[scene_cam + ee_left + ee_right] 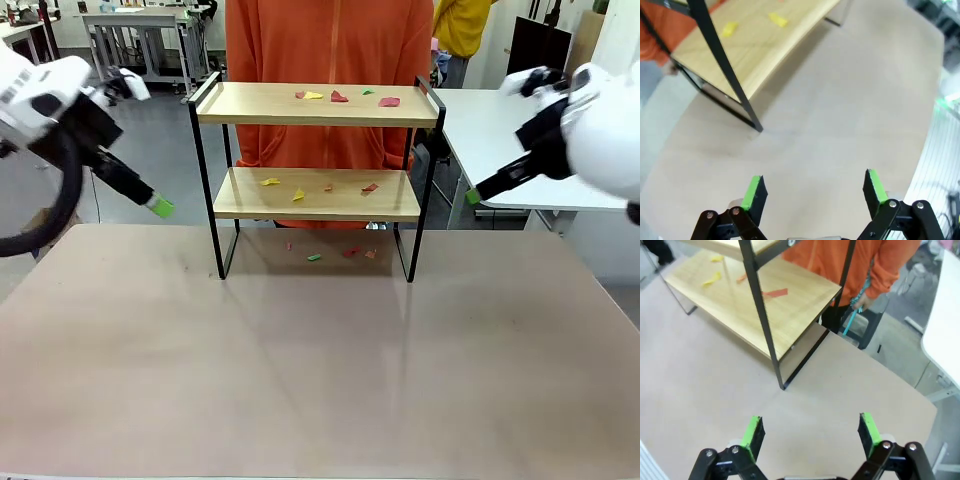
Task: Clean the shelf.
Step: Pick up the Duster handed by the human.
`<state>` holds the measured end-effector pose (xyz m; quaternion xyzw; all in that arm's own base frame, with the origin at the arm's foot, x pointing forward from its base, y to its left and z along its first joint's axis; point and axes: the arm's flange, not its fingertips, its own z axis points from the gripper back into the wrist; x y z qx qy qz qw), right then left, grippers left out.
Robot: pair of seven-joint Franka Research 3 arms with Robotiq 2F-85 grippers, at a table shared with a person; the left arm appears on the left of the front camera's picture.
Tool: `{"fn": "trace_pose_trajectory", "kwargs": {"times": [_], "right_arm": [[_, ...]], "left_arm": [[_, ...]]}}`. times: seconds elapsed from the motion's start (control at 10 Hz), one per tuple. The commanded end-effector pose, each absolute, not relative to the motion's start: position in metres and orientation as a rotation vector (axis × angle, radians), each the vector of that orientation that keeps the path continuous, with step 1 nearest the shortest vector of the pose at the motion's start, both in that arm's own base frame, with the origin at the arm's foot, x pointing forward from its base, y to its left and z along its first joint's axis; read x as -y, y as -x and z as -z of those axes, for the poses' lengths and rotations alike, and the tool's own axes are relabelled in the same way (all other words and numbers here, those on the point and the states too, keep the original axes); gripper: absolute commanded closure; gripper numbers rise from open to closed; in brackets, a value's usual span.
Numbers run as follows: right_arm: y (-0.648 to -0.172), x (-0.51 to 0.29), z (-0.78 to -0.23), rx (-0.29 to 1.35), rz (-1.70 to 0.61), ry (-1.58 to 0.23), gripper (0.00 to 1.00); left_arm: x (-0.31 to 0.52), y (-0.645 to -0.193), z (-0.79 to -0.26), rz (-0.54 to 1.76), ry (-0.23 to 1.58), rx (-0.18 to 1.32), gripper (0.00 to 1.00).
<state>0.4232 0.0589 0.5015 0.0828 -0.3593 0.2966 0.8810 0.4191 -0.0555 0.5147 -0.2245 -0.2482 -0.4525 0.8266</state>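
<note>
The shelf (317,105) stands at the far middle of the table, a two-tier rack of light wooden boards in a thin black frame. Small red, yellow and green paper scraps (338,97) lie on its top board, more on the lower board (318,193) and a few on the table under it. My left gripper (160,207) hangs left of the shelf, open and empty. My right gripper (472,197) hangs right of it, open and empty too. The left wrist view shows the lower board (750,45) with yellow scraps (777,19); the right wrist view shows the lower board (755,300) with a red scrap (775,292).
A person in an orange top (330,45) stands right behind the shelf; one hand (862,301) hangs by the shelf's right end. A white table (500,140) stands at the right. The beige tabletop (320,370) stretches bare in front of the shelf.
</note>
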Motion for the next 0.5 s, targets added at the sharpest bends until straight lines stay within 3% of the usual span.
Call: {"fn": "trace_pose_trajectory", "kwargs": {"times": [0.0, 0.4], "right_arm": [[-0.442, -0.003, -0.499, 0.752, -0.776, -0.231, 0.0], [-0.465, 0.064, -0.463, 0.786, -0.886, -0.235, 0.0]], "left_arm": [[0.018, -0.463, -0.5, 1.146, 0.64, 0.523, 0.0], [-0.038, -0.488, -0.47, 1.181, 0.777, 0.705, 0.0]]}}
